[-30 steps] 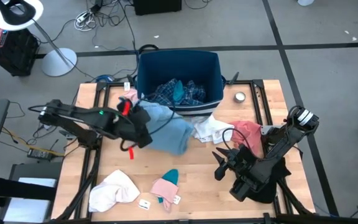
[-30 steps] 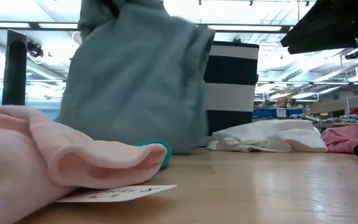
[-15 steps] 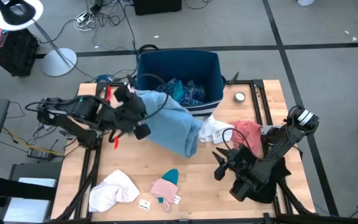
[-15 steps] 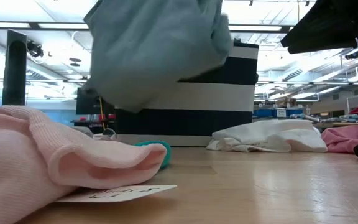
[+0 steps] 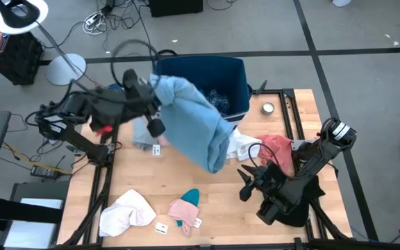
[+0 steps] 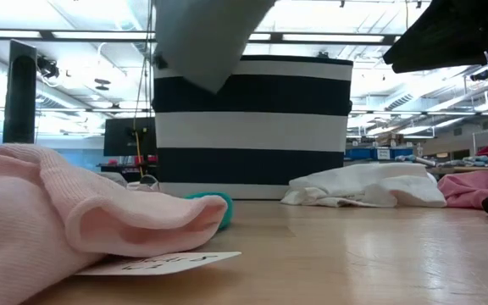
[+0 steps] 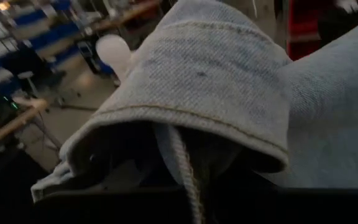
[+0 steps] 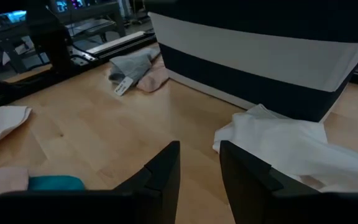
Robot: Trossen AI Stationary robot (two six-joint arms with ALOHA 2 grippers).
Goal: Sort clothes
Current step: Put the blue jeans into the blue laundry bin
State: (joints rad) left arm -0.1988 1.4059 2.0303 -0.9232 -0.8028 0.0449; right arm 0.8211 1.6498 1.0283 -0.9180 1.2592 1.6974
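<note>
Two end effectors: both in view
Left end effector (image 5: 153,97): clamped on blue-grey garment (image 5: 194,123) (lifted beside bin (image 5: 231,73))
Right end effector (image 8: 197,163): apart, empty

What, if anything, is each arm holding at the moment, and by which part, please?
The left end effector holds the light blue garment by a bunched hem edge, lifted beside the bin. The right end effector holds nothing.

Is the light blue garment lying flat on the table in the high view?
No, the light blue garment hangs lifted in the left claw, draped beside the bin.
</note>
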